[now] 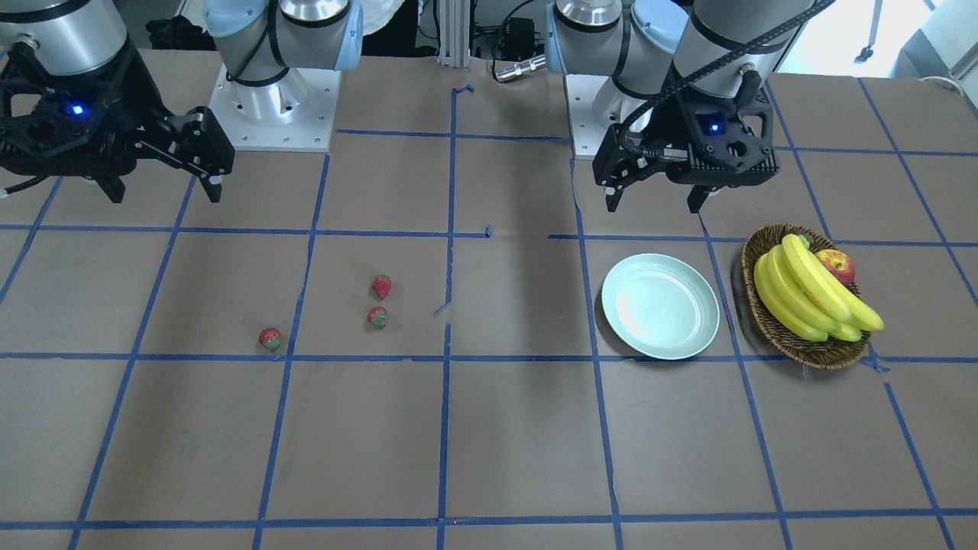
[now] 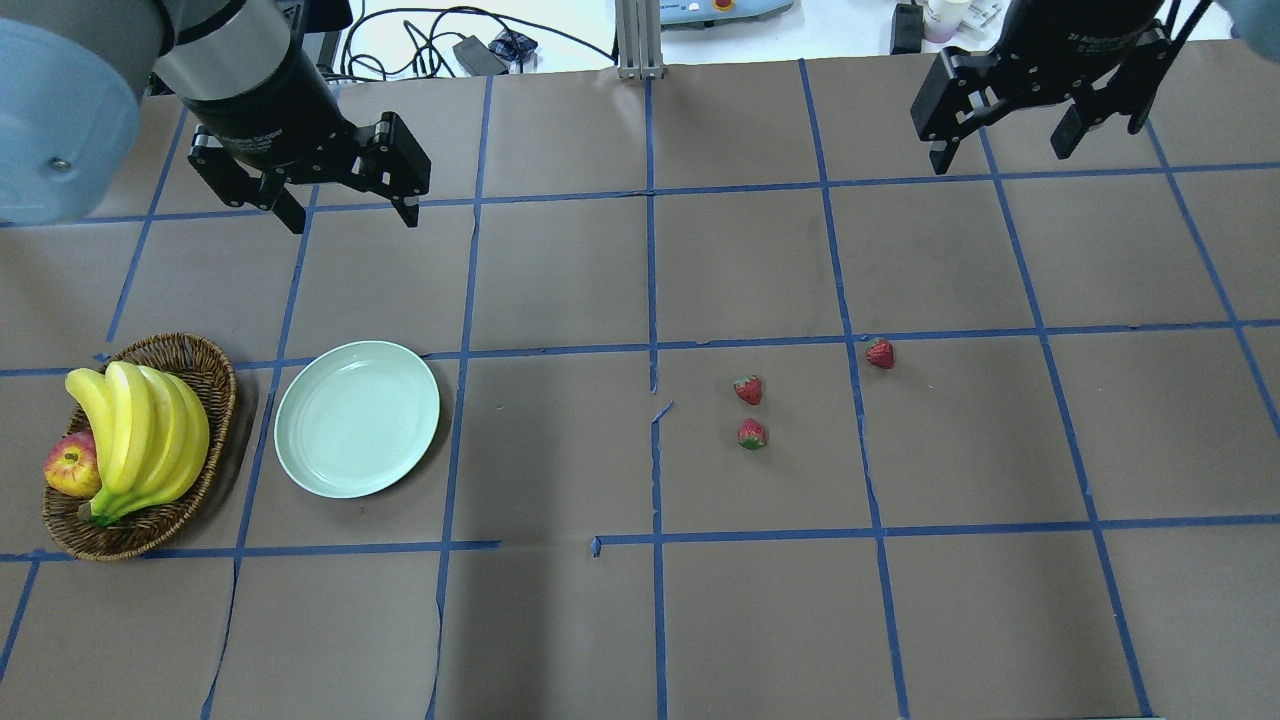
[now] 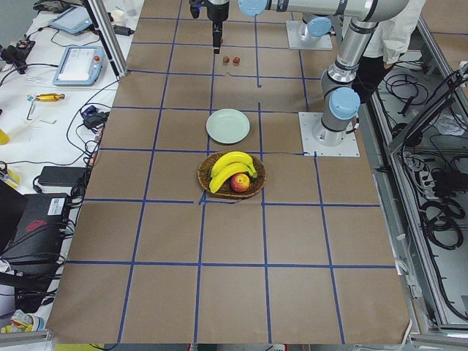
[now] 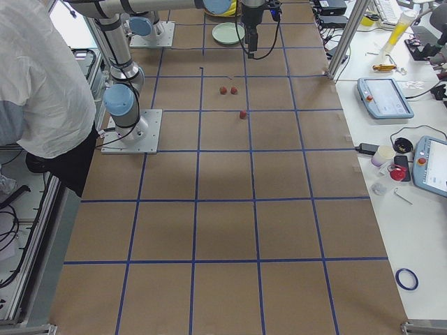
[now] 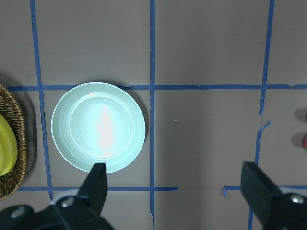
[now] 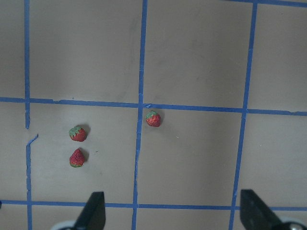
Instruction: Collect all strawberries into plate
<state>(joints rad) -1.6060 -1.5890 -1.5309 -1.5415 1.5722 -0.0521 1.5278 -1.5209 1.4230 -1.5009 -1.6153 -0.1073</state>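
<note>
Three strawberries lie on the brown table, right of centre in the overhead view: one (image 2: 880, 353), one (image 2: 748, 389) and one (image 2: 752, 434). They also show in the right wrist view (image 6: 153, 119) (image 6: 78, 133) (image 6: 76, 158). The mint-green plate (image 2: 357, 417) sits empty at the left, also in the left wrist view (image 5: 98, 126). My left gripper (image 2: 346, 210) is open, held high beyond the plate. My right gripper (image 2: 1000, 152) is open, held high beyond the strawberries. Both are empty.
An oval wicker basket (image 2: 205, 375) with bananas (image 2: 140, 430) and a red-yellow apple (image 2: 72, 468) stands left of the plate. Blue tape lines grid the table. A person stands by the robot in the exterior right view (image 4: 42, 91).
</note>
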